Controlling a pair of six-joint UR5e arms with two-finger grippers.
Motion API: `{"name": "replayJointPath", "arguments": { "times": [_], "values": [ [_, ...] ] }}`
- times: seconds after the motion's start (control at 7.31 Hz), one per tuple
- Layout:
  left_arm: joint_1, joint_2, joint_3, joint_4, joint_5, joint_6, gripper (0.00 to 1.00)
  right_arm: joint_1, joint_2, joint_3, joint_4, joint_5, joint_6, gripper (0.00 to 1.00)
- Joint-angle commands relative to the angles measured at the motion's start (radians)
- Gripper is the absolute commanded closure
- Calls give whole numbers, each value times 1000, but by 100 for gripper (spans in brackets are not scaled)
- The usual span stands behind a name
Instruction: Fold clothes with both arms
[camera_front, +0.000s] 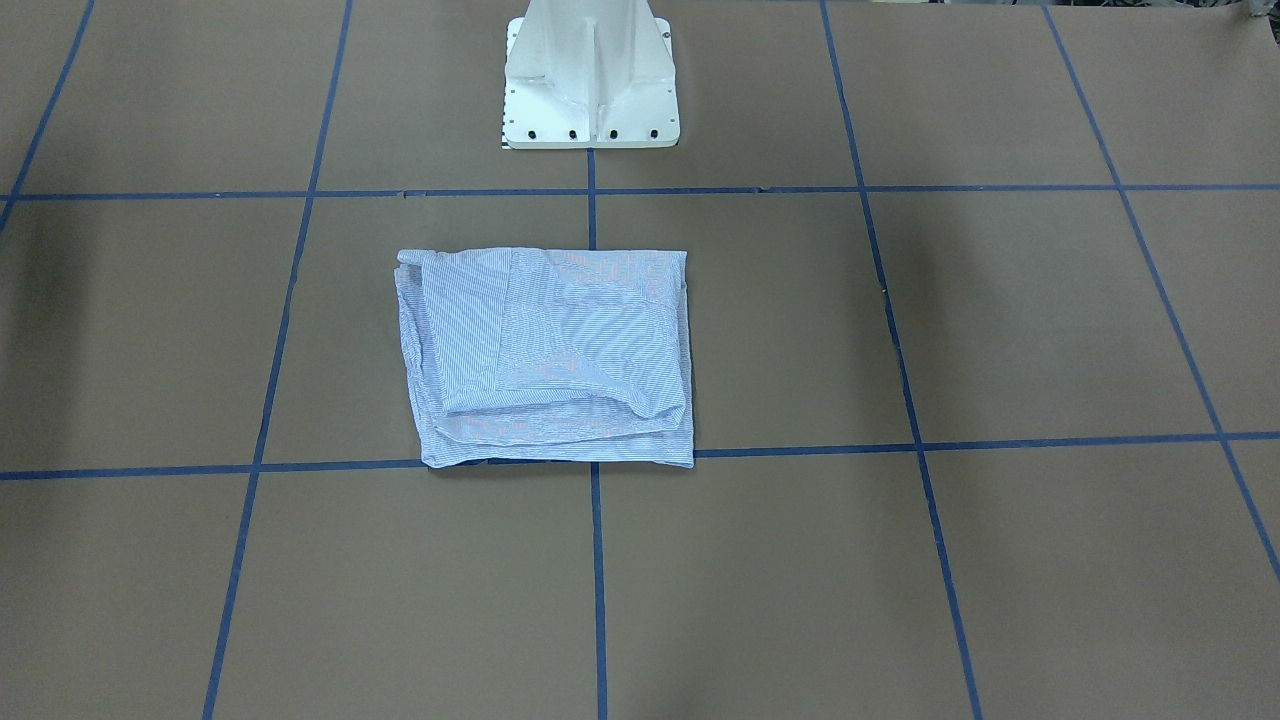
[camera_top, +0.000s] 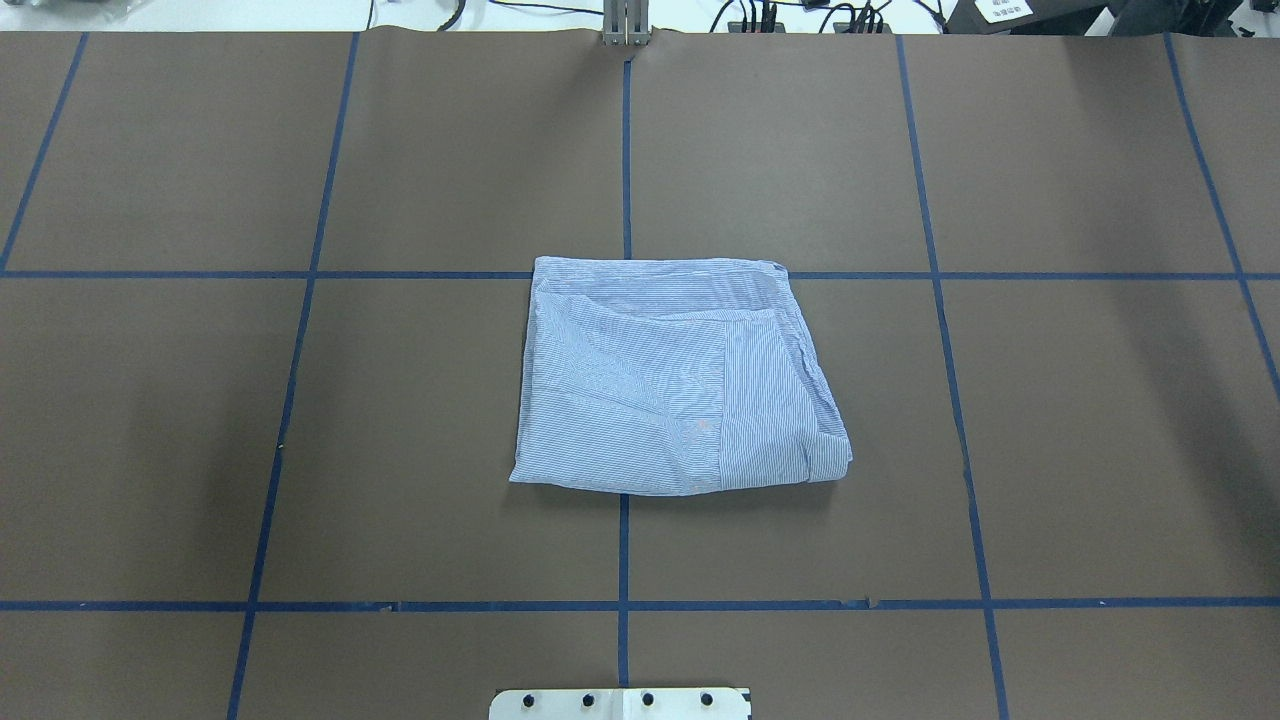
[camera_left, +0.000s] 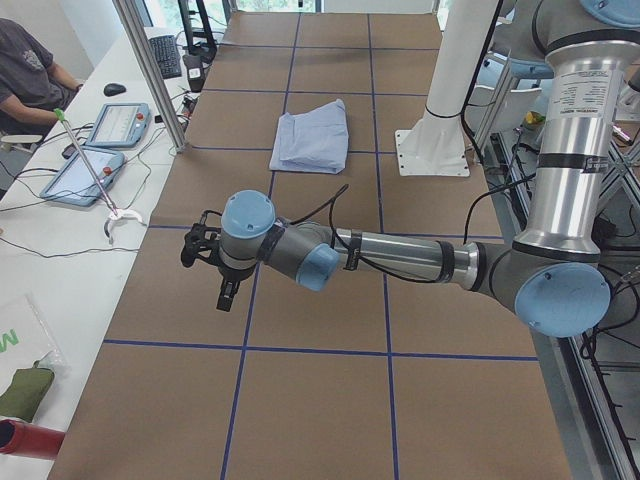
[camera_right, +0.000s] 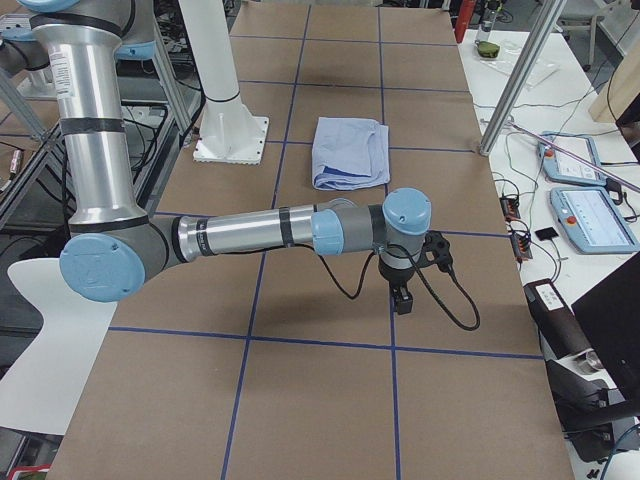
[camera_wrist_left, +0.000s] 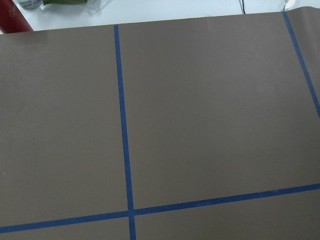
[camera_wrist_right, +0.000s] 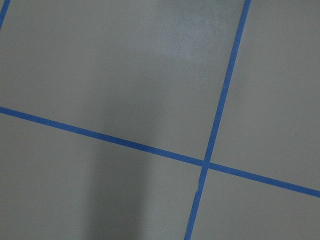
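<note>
On 1 desk (camera_top: 1050, 420) lies 1 folded shirt (camera_top: 680, 380). There are 2 arms, the left arm (camera_left: 400, 255) and the right arm (camera_right: 250, 233), and 1 white pedestal (camera_front: 590, 80).

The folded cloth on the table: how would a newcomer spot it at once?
Start at the wide brown table marked into squares by blue tape lines. Near its middle, just in front of the robot's white base, lies a shirt folded into a rough square. Its pale blue-and-white fine stripes stand out against the plain brown around it.

Brown table (camera_top: 200, 150) gridded with blue tape (camera_top: 626, 150); 2 tablets (camera_left: 115, 125), keyboard (camera_left: 165, 55), mouse (camera_left: 115, 90) on white desk (camera_left: 40, 220) near operator (camera_left: 30, 70).
</note>
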Motion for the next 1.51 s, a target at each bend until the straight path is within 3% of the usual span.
{"name": "replayJointPath", "arguments": {
  "times": [0.0,0.27,0.55,0.96,1.37],
  "values": [
    [2,23,18,-19,48,-12,0,2,-78,7,6,-15,-1,0],
    [2,24,34,-24,89,-25,0,2,-95,-1,5,-89,-1,0],
    [11,20,45,1,166,-12,0,5,-102,-6,3,-87,16,0],
    [44,23,-30,255,152,15,0,10,-107,-6,-9,-78,21,0],
    [34,57,-69,395,148,303,0,10,-124,-4,-11,-41,48,0]
  ]
}}
